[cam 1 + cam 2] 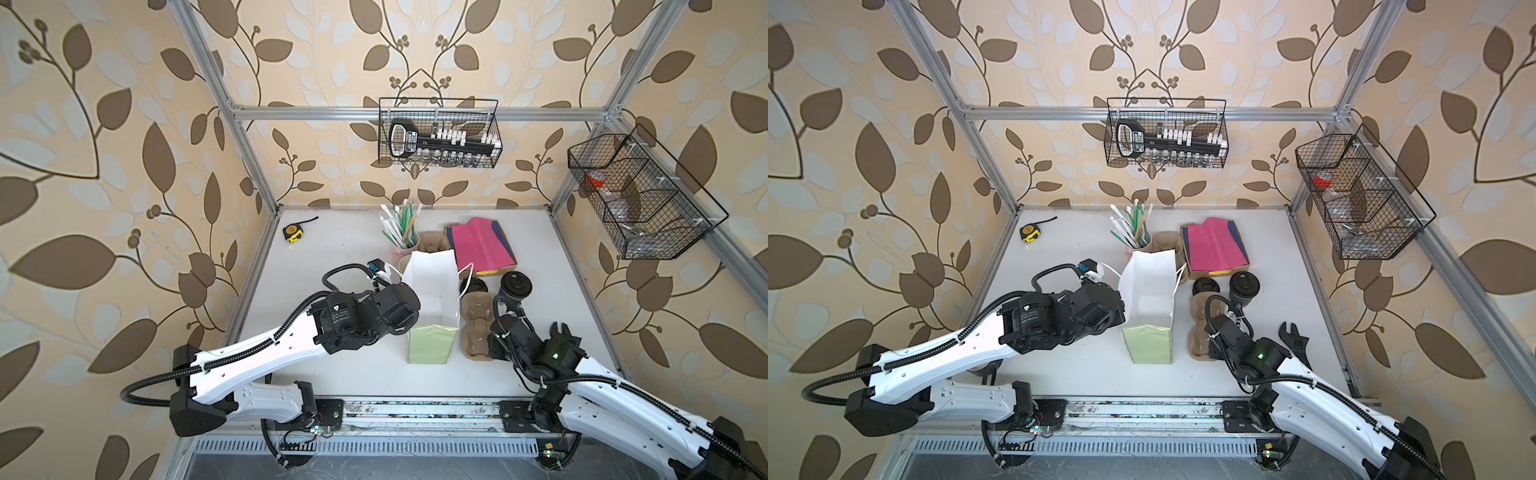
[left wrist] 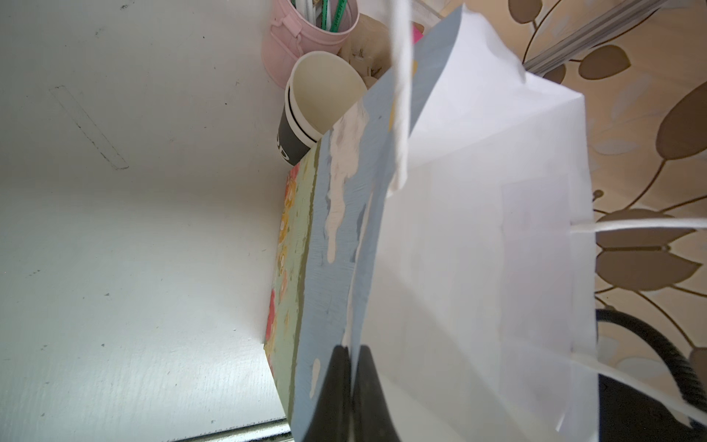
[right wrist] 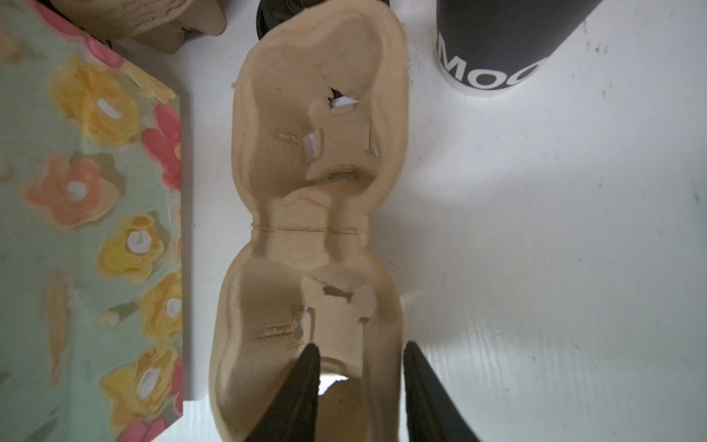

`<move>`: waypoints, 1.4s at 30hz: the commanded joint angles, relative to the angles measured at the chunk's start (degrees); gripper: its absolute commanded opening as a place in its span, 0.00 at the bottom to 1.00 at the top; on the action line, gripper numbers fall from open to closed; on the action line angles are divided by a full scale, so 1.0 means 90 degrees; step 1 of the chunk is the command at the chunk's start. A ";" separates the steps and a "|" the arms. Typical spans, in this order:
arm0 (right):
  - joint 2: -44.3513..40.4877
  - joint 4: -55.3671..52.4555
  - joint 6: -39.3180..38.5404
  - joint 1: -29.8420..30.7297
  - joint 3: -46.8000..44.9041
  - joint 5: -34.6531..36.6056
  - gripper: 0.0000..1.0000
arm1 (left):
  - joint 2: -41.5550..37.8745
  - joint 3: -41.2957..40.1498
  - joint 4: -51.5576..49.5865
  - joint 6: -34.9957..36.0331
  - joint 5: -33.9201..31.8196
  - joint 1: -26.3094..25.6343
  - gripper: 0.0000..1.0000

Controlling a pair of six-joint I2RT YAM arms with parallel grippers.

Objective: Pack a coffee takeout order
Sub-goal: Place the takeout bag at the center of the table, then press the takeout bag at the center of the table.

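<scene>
- The brown carrier (image 1: 478, 328) lies flat on the desk (image 1: 353, 374), just beside the paper bag (image 1: 432, 286).
- The right claw (image 3: 359, 352) is spread astride the carrier's rim.
- The lidded cup (image 1: 515, 286) stands near the bag, beyond the carrier.
- The pink napkin (image 1: 482, 245) lies behind the bag.
- The left claw (image 2: 354, 356) pinches the bag's edge.

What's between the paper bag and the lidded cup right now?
The pulp carrier, no cup in it, beside the paper bag: clearest in the right wrist view. In both top views a black lid sits there too, at its far end.
</scene>
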 commanded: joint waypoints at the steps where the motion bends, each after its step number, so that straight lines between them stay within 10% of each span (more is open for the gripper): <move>1: -0.0058 -0.0174 0.0085 -0.0030 0.0036 0.0166 0.42 | 0.0038 -0.0045 0.0397 -0.0094 -0.0321 0.0069 0.00; 8: 0.0113 -0.0201 -0.0087 -0.0060 0.0461 -0.0021 0.49 | 0.0068 -0.0098 0.0597 -0.0161 -0.0313 0.0122 0.00; 19: 0.1167 0.0025 0.0016 -0.0264 0.1067 -0.0528 0.57 | -0.0314 0.0289 0.0536 0.0297 -0.0611 0.0127 0.57; 26: 0.1571 -0.0407 0.0248 -0.0265 0.1508 -0.0135 0.58 | -0.0695 0.0852 -0.0003 0.1109 -0.1276 0.0134 0.71; 42: 0.1889 -0.0149 -0.0187 -0.0798 0.1434 -0.0439 0.56 | -0.0474 0.0499 0.0070 0.1936 0.0759 0.1672 0.50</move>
